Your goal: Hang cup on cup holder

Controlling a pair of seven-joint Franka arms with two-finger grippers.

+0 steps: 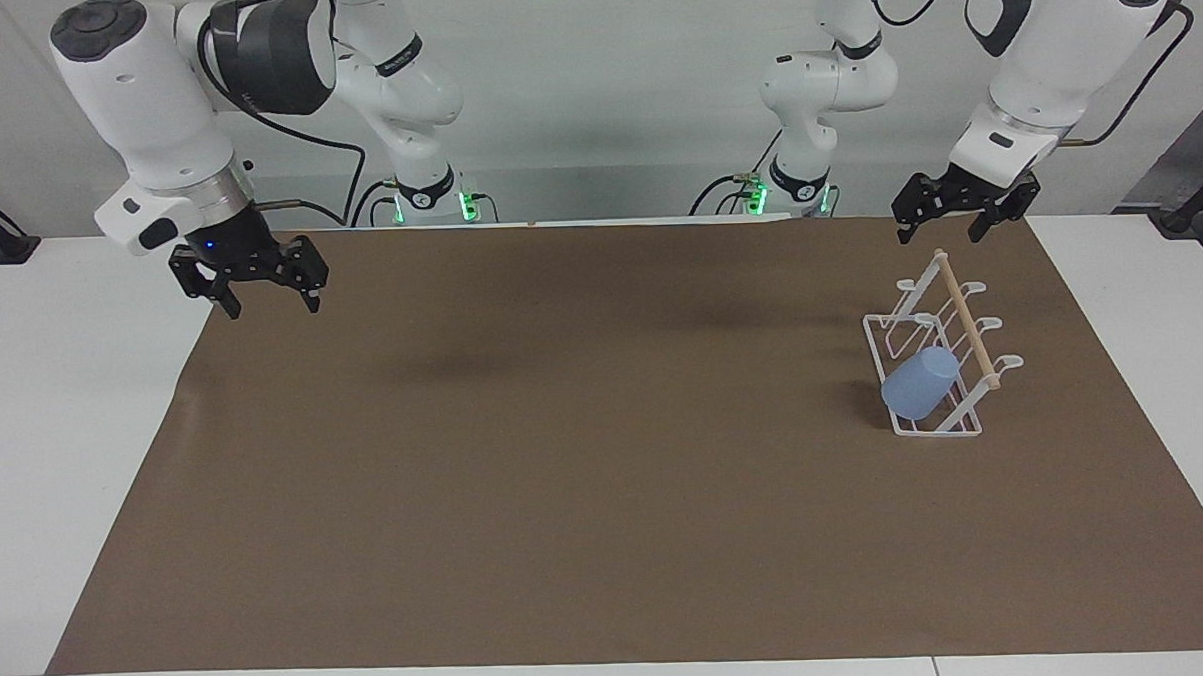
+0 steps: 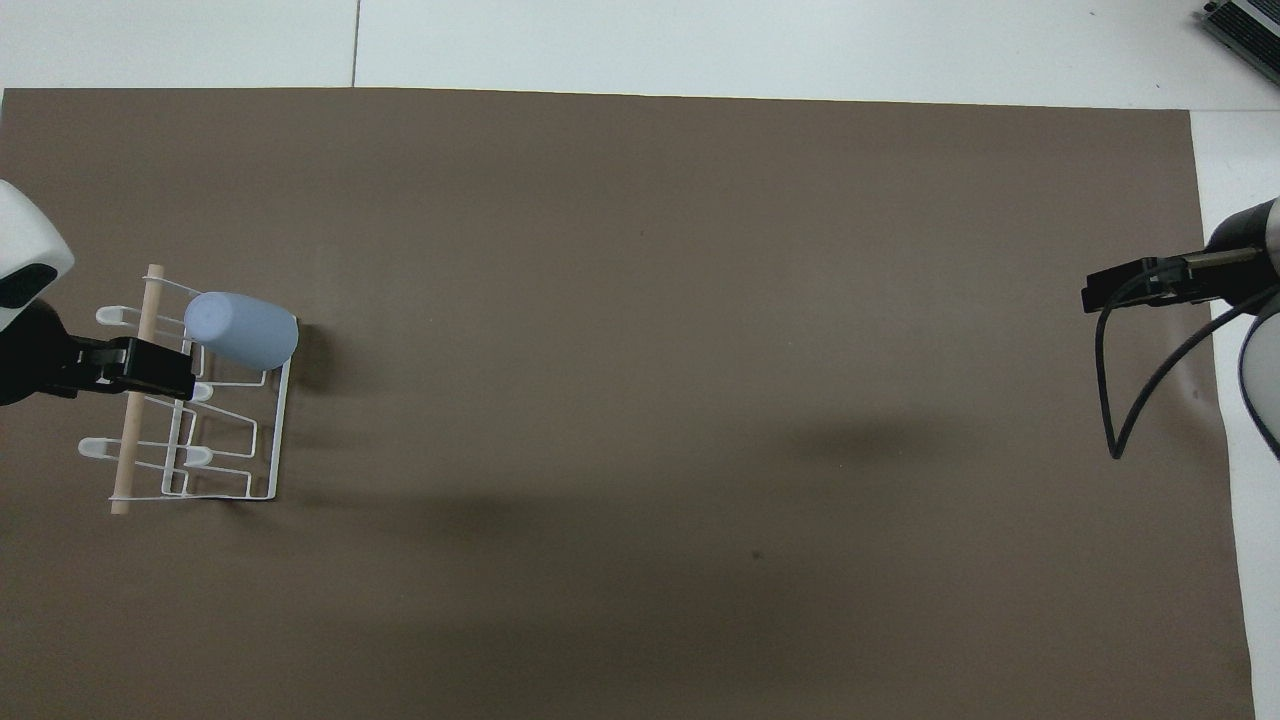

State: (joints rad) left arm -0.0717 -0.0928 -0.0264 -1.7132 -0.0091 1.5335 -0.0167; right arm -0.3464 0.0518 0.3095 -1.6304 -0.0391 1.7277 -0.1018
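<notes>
matt plastic cup (image 1: 920,383), wire (white-coated) cup holder (image 1: 902,334)

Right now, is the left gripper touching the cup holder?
Apart. In the facing view the left gripper, open and empty, hangs above the cup holder with brown mat showing between its fingertips and the dowel's end. The cup sits on the holder.
</notes>
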